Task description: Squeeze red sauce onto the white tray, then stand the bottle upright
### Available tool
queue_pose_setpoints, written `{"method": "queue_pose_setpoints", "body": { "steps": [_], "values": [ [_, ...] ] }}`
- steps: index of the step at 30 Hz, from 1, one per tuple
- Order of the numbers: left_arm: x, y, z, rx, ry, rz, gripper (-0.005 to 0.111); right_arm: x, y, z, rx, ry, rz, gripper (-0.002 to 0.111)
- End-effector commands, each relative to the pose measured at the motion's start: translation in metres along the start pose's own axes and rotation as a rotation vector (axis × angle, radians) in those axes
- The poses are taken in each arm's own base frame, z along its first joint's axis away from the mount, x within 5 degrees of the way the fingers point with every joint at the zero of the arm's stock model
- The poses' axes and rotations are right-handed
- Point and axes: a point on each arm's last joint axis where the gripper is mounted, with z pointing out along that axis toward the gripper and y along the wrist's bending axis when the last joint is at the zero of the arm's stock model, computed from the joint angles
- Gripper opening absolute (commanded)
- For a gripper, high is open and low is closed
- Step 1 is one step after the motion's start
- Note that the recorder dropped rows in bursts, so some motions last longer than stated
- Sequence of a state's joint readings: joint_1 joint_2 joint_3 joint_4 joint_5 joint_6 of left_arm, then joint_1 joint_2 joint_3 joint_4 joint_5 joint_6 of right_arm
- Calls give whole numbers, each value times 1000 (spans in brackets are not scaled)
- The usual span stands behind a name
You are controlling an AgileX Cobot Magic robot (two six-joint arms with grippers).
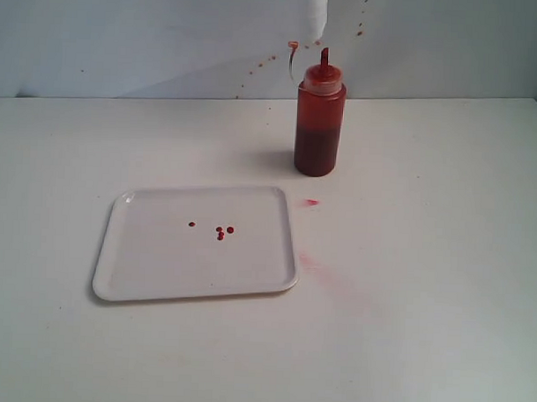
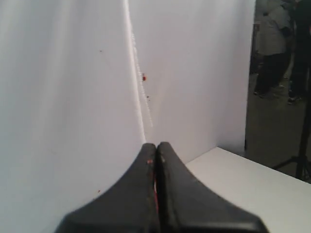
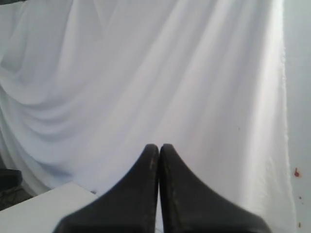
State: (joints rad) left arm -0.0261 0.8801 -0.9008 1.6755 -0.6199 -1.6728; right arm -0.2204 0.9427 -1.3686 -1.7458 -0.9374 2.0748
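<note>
Left gripper (image 2: 156, 145), right gripper (image 3: 159, 146) closed; bottle (image 1: 319, 132) upright; 4 sauce drops (image 1: 219, 229) on tray (image 1: 147, 254).

Bottle (image 1: 319, 132) upright on the tabletop (image 1: 424, 303), far of centre, close to the white backdrop (image 1: 124, 37). Red cap (image 1: 322, 77) on, nozzle pointing up. Red sauce (image 1: 316, 154) fills the lower part of the bottle.

White tray (image 1: 143, 267) lies flat, nearer and to the left of the bottle, not touching it. Four small drops (image 1: 221, 232) sit near the tray's centre: one alone on the left, three clustered.

Pinkish smear (image 1: 312, 202) on the tabletop just right of the tray's far right corner. Red specks on the backdrop.
</note>
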Motion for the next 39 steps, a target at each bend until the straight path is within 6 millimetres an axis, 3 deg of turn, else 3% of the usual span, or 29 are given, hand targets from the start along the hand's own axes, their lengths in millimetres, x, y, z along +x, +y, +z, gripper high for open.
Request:
{"method": "queue_pose_setpoints", "body": {
  "steps": [1, 11, 14, 17, 23, 29, 33, 36, 39],
  "values": [
    [-5, -14, -11, 61, -12, 34, 0, 23, -6, -2, 51, 23, 58, 0],
    [-8, -16, -16, 49, -23, 60, 0, 30, -8, -1, 40, 44, 80, 0],
    [-17, -26, -33, 22, -67, 119, 0, 30, -8, -1, 40, 44, 80, 0],
    [-30, -48, -66, 15, -163, 140, 0, 30, -8, -1, 40, 44, 80, 0],
    [-20, -71, -137, -198, -431, -86, 0, 30, -8, -1, 40, 44, 77, 0],
    [-10, -95, -183, -233, -611, -75, 0, 30, -8, -1, 40, 44, 77, 0],
    [-5, -99, -189, -207, -634, -122, 0, 30, -8, -1, 40, 44, 77, 0],
    [5, -96, -182, -230, -590, -39, 0, 30, -8, -1, 40, 44, 77, 0],
    [28, -86, -167, -256, -567, 18, 0, 30, -8, -1, 40, 44, 81, 0]
  ]
}}
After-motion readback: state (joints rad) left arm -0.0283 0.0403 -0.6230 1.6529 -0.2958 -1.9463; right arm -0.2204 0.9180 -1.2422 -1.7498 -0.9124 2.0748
